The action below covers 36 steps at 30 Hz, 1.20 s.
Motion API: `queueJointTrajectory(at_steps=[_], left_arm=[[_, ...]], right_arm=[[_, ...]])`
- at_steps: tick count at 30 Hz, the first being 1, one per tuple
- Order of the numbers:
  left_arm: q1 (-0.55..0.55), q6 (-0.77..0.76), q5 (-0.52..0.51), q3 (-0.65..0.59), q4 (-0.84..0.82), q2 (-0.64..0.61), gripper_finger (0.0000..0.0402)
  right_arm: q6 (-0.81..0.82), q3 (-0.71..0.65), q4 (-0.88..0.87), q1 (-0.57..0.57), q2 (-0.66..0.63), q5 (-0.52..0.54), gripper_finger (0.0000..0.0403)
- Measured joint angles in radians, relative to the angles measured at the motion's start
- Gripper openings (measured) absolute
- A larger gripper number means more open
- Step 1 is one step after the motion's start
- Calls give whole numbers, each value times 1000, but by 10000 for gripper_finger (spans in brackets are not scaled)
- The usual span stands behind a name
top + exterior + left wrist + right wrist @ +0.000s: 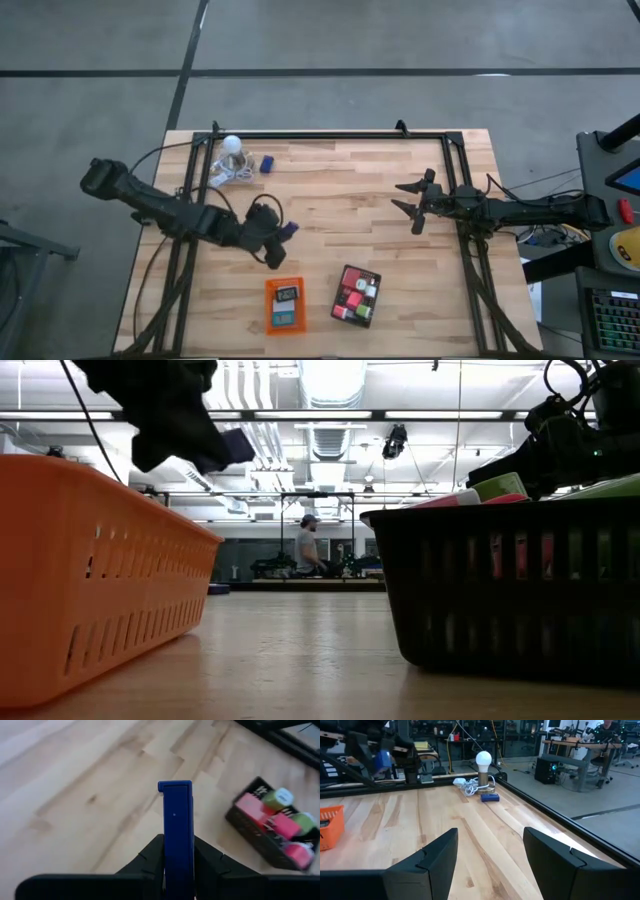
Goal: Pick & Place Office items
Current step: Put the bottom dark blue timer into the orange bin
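Left pincer (284, 232) clamped on blue block (175, 827), held upright above worktop (340, 200), near orange tray (285, 305); I judge drop there next. Right pincer (412, 200) spread wide, empty, parked clear. Second blue block (267, 164) waits beside bulb (232, 145).
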Motion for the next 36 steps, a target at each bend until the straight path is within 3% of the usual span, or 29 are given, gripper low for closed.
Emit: queueJointTrajectory(at_steps=[8, 16, 25, 30, 36], left_arm=[[-102, -101, -14, -8, 16, 27, 74], [-191, -117, -33, 0, 100, 168, 74], [-279, -115, 23, 78, 101, 291, 74], [-329, -102, 27, 137, 43, 322, 74], [-340, -197, 57, 157, -27, 330, 74]], right_arm=[[-1, 0, 0, 0, 0, 0, 219], [-1, 0, -2, 0, 0, 0, 219], [-1, 0, -2, 0, 0, 0, 219], [-1, 0, -2, 0, 0, 0, 219], [0, 0, -2, 0, 0, 0, 219]])
